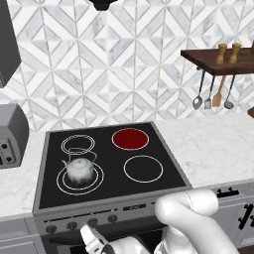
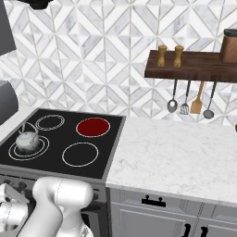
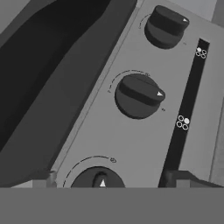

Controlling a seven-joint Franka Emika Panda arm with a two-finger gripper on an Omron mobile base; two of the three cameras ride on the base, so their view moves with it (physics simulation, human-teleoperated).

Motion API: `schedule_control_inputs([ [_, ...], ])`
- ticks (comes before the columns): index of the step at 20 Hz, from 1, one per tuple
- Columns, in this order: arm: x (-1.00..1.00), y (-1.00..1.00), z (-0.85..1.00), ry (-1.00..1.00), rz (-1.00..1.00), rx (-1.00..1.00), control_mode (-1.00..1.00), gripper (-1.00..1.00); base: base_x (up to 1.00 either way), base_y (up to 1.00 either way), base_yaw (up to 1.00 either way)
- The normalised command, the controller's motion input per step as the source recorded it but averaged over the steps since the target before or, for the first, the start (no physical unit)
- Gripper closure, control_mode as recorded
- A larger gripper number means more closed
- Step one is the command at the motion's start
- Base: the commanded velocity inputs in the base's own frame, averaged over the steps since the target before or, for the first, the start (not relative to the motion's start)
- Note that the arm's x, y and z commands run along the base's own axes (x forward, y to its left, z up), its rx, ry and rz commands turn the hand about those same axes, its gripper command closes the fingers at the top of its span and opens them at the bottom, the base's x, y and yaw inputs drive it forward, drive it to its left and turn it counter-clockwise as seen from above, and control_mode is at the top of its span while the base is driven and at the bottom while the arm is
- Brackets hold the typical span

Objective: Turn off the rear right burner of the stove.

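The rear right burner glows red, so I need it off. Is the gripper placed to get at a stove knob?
Probably yes: the open gripper faces the front panel with a knob between its fingertips and nothing in the way.

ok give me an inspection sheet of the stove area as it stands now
surface: black glass stove set in a white marble counter, grey knob panel along its front
job's things: rear right burner glows deep red, so not yet off; three dark knobs in the hand view
clutter: silver kettle on the front left zone; grey toaster oven left of the stove
grippers: gripper low in front of the knob panel, jaws open, holding nothing; one knob lies between its fingertips in the hand view
cables: nothing seen
surroundings: patterned tile wall; wooden shelf with two shakers and hanging utensils; grey cabinets below the counter
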Motion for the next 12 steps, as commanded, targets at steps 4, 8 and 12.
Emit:
schedule_control_inputs([
  [4, 0.05, 0.00, -0.35, 0.00, 0.00, 0.00, -1.00, -1.00, 0.00, 0.00, 0.00],
  [8, 0.01, -0.03, -0.26, -0.03, 0.00, 0.00, -1.00, -1.00, 0.00, 0.00, 0.00],
  [12, -0.03, -0.14, -0.22, -0.14, 0.02, 0.00, -1.00, -1.00, 0.00, 0.00, 0.00],
])
